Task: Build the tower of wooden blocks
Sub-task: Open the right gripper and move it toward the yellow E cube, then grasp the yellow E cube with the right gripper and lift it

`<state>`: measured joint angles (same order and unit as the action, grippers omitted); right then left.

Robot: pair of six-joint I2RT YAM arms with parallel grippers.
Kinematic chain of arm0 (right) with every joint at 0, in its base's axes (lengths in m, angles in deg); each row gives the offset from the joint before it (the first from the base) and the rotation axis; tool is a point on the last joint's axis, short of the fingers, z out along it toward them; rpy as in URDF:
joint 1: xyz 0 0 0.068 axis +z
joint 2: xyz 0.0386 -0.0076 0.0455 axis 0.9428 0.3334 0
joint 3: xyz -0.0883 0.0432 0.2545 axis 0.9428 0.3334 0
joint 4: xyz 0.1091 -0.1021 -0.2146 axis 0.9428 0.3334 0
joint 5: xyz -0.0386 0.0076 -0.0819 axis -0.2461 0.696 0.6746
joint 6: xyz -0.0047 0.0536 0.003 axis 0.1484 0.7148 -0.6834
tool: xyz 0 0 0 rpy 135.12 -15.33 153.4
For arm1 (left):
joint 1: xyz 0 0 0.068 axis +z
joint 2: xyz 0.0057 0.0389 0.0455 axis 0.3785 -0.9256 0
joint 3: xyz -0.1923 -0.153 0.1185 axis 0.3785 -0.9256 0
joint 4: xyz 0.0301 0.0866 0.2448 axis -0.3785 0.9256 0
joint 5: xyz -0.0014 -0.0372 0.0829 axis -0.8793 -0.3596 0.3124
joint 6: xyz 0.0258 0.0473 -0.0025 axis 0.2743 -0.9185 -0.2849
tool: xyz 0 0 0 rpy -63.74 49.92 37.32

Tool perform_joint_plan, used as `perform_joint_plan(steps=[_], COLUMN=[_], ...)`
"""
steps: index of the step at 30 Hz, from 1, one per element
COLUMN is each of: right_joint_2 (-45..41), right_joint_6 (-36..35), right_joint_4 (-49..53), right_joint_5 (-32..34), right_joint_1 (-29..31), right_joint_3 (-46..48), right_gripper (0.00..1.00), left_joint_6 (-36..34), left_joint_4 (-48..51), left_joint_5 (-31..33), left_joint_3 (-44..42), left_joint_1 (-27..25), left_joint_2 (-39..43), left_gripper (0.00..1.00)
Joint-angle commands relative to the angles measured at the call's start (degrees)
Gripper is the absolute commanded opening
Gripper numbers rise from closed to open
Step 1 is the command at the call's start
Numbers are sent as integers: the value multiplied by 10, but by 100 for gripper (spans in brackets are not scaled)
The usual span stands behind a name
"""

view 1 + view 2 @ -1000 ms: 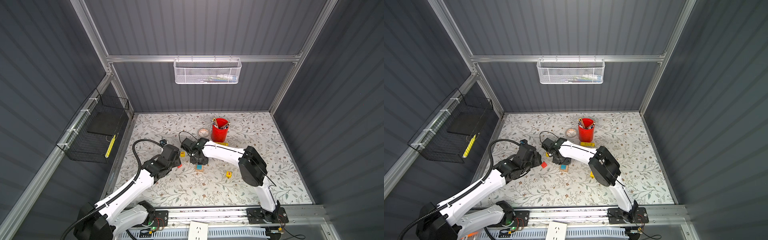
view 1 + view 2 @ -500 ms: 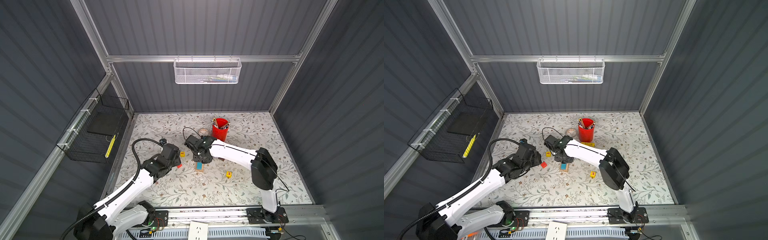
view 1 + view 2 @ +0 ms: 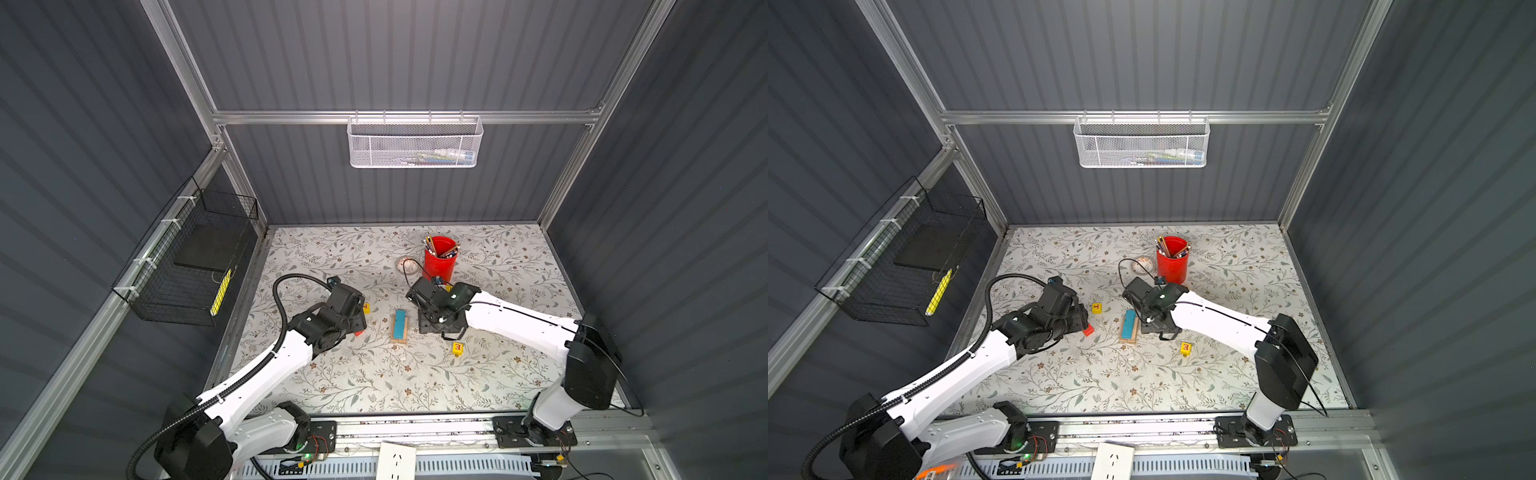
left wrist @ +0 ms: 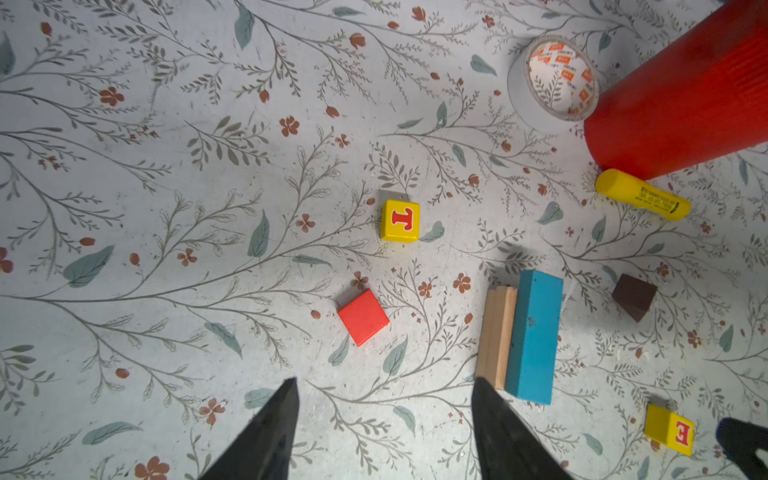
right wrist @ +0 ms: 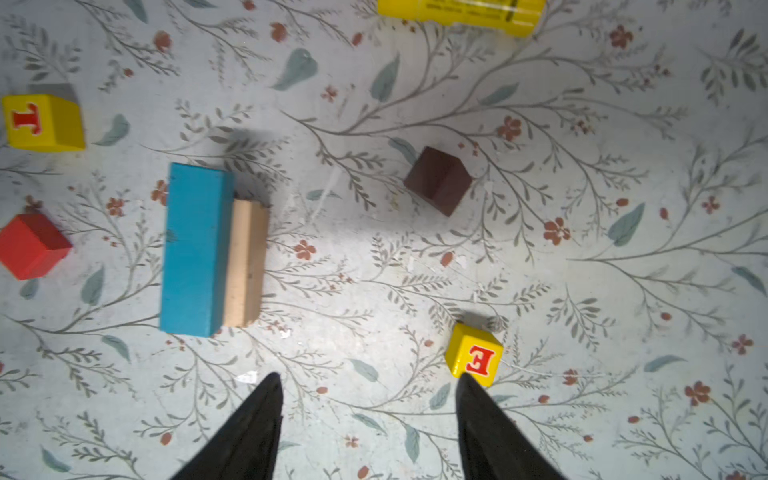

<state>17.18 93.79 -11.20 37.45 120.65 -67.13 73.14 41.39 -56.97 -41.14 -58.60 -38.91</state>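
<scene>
Since the right gripper [image 5: 369, 378] had drawn back across the floral table [image 3: 374, 374] from over the teal bar [image 3: 400, 324] and spread its jaws wide with nothing between them, we judged that bar just released and its layer done. The left gripper [image 4: 385, 382] hung wide and empty too, near the red cube [image 4: 363, 317]. The teal bar lay flat on the tan wooden bars [image 5: 245, 266] about mid-table, between the two grippers, shifted so that one tan edge showed beside it; the pile looked low but steady. Loose around it waited the yellow T cube [image 4: 400, 220], the yellow E cube [image 5: 473, 355] and the dark brown roof piece [image 5: 438, 179].
</scene>
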Motion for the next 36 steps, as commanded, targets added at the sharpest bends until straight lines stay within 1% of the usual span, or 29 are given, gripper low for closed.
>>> perform_joint_plan(steps=[1, 4, 7, 11, 14, 16, 20, 23, 29, 34, 36], right_joint_2=[-34, -53, -71, -74, -55, -45, -30, -13, 2, 4, 3], right_joint_6=[-1, -1, -13, -12, 4, 7, 15, 28, 40, 37, 36], right_joint_4=[-14, -38, -93, -110, -101, -97, -113, -99, -88, -107, -116], right_joint_5=[-34, -61, -99, -101, -101, -95, -112, -87, -70, -82, -88], right_joint_1=[-17, -36, -54, -75, -93, -94, -94, -94, -95, -95, -95], right_joint_3=[53, 101, 149, 176, 186, 185, 187, 182, 182, 187, 192], right_gripper=[70, 74, 76, 79, 77, 76, 72, 67, 58, 45, 42], left_joint_6=[-22, -22, -22, -21, -16, -15, -12, -10, -9, -11, -12], left_joint_4=[-16, -45, -62, -69, -74, -76, -76, -82, -79, -80, -76], left_joint_5=[-42, -67, -77, -62, -52, -44, -34, -34, -29, -27, -25], left_joint_3=[13, 4, 3, 10, 15, 20, 26, 26, 27, 28, 31], left_joint_1=[3, 1, -7, -31, -49, -60, -69, -69, -70, -70, -70], left_joint_2=[-8, -13, -20, -32, -42, -48, -58, -57, -57, -61, -64], left_gripper=[68, 70, 70, 70, 70, 71, 71, 71, 72, 72, 72])
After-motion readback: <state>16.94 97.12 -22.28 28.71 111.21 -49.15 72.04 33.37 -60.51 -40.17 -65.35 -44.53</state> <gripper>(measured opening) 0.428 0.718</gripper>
